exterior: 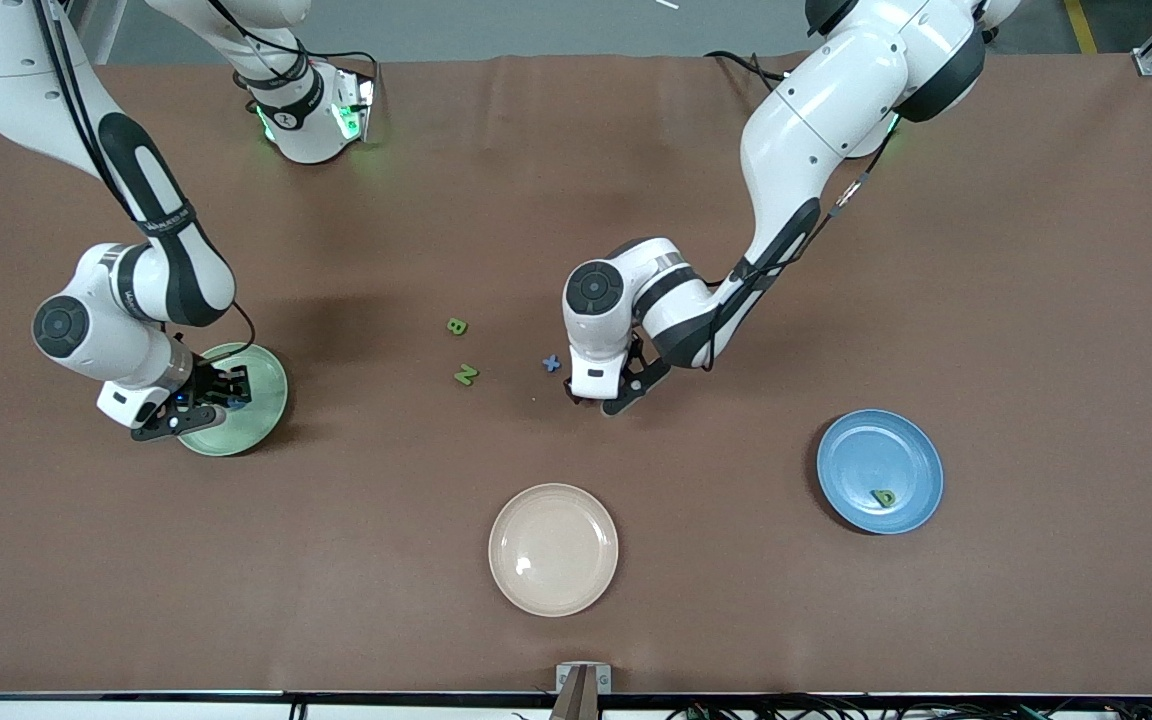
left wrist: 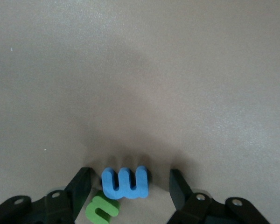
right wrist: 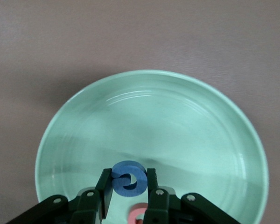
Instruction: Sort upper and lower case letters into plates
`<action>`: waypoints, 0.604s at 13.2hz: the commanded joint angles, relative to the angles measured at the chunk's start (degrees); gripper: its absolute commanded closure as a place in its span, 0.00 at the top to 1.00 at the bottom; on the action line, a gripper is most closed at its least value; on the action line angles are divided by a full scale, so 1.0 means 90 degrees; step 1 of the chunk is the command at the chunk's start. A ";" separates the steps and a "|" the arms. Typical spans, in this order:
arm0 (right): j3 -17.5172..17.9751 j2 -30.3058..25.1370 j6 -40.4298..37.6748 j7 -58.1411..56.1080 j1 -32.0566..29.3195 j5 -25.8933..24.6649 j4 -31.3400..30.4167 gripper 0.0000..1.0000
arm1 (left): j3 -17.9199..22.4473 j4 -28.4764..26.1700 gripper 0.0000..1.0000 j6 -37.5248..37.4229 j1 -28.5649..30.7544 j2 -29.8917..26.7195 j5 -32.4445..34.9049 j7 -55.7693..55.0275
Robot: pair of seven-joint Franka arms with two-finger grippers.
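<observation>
1. At the right arm's end of the counter, the right claw [exterior: 226,392] is low over the mint green plate [exterior: 271,365]. Its wrist covers part of the rim nearest that arm's end.
2. The right wrist view shows this claw clamped on a round blue letter [right wrist: 128,178], with one finger pressed against each side. The letter hangs above the plate's floor. I cannot tell whether it is a Q or a G.
3. A pink letter [right wrist: 137,215] lies in the same plate under the claw. It is mostly hidden, so its shape cannot be read.
4. Near the middle of the counter lies a green B [exterior: 456,326]. A green N [exterior: 466,375] lies just beside it, nearer to the front camera.
5. A small blue x [exterior: 551,363] lies a little toward the left arm's end from the N.
6. The cream plate [exterior: 553,549] sits nearer to the front camera than these letters, with nothing in it.
7. The left claw [exterior: 601,400] is down at the counter just beside the x. Its fingers are apart.
8. In the left wrist view, a blue m [left wrist: 125,183] lies on the counter between those fingers, with a gap on each side. A green n [left wrist: 102,209] touches the m, close to one finger.
9. Toward the left arm's end sits the blue plate [exterior: 836,450]. It holds one green letter [exterior: 883,497] on the part nearest the front camera; it is a D.
</observation>
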 commanded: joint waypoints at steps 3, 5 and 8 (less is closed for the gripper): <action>0.0022 0.0009 0.0135 0.0038 0.0007 0.0026 -0.0210 0.23 | 0.0063 0.0194 0.60 -0.0110 -0.0145 0.0179 -0.0087 -0.0008; 0.0012 0.0009 0.0398 0.0038 0.0007 0.0026 -0.0357 0.24 | 0.0063 0.0175 0.16 -0.0120 -0.0115 0.0149 -0.0097 -0.0017; 0.0012 0.0009 0.0379 0.0038 0.0016 0.0026 -0.0347 0.49 | 0.0102 0.0184 0.01 -0.0256 -0.0018 0.0071 -0.0019 0.0070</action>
